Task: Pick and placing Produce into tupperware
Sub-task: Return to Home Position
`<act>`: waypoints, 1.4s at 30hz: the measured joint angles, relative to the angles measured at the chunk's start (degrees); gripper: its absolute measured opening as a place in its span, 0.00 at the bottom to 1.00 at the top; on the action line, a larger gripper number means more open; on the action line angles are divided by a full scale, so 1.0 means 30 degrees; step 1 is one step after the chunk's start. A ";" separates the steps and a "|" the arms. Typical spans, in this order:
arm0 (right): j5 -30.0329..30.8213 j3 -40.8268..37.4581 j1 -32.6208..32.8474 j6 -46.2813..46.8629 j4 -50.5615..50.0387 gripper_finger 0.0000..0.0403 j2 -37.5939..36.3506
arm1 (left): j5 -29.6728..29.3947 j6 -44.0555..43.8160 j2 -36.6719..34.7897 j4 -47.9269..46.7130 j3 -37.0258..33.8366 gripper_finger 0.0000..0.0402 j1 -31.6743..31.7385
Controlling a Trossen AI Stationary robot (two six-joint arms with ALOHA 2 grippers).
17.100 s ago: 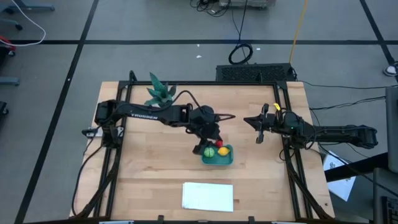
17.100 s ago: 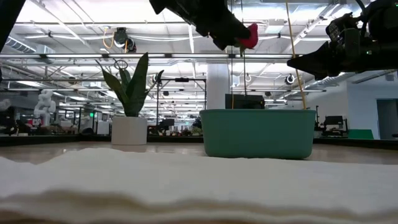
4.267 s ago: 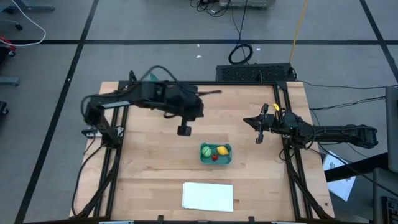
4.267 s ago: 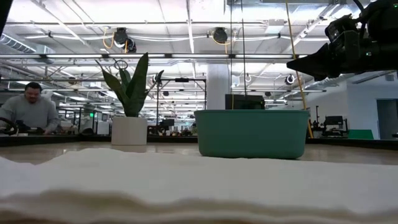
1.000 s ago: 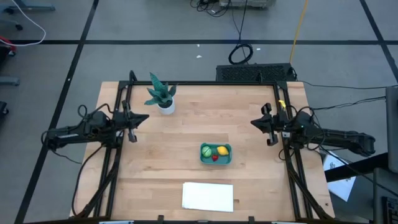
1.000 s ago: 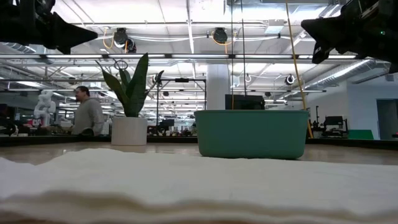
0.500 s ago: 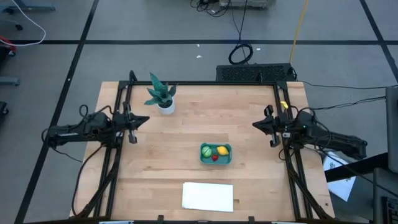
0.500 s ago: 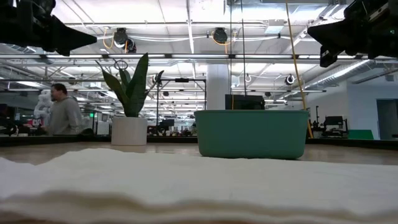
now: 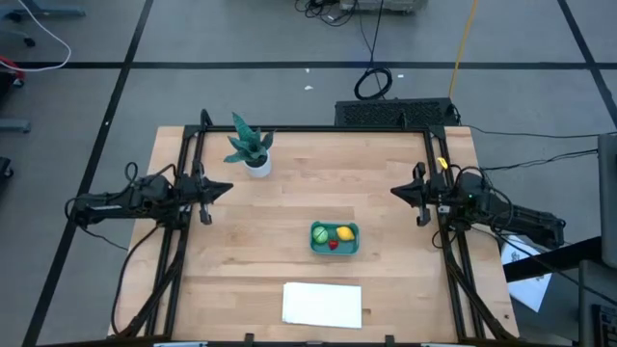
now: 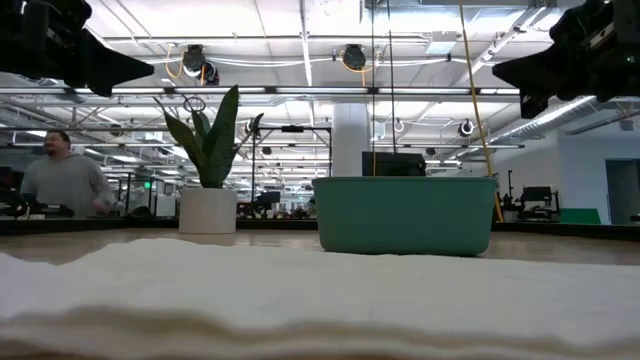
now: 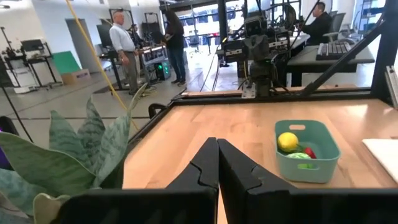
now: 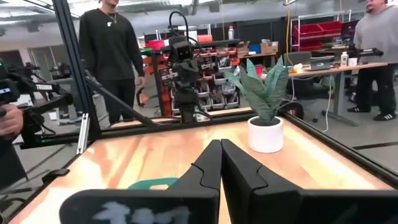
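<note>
The container (image 9: 335,239) sits near the middle of the surface (image 9: 289,202), with the green piece (image 9: 319,233), the lemon (image 9: 344,232) and the strawberry (image 9: 334,244) all inside it. The left pincer (image 9: 224,187) is parked at the left edge of the surface and the right pincer (image 9: 395,191) at the right edge. Both are well apart from the container, and the wrist views show each with its fingers pressed together and holding nothing. The three pieces are judged to be light, rigid and smooth-skinned. Being rounded, they are likely to roll or squirt out of a pinch, so take each one across its widest middle. The container is probably thin-walled and light enough to slide if nudged, so its rim or a long wall is the place to take hold. The high view alone confirms all three pieces within the walls. The low view shows only the teal outer wall and hides the contents. The left wrist view looks over the rim at the lemon, the green piece and a sliver of red. The right wrist view shows only a strip of the container's rim behind its own fingers, and the plant (image 12: 266,115) beyond.
</note>
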 joint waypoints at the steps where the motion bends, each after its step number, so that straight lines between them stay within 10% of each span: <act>1: 0.0005 -0.0093 0.0000 -0.0019 0.0032 0.00 -0.0007 | 0.0007 -0.0177 0.0000 0.0021 -0.0034 0.00 0.0000; 26: 0.0039 -0.2319 0.2839 -0.1415 0.1444 0.00 -0.0007 | 0.0489 -0.0580 0.0007 0.2503 -0.2791 0.00 -0.0060; 42: 0.5556 -0.2344 0.7416 -0.2268 0.1899 0.00 0.0000 | -0.1029 -0.0193 0.0000 0.2969 -0.2673 0.00 -0.1847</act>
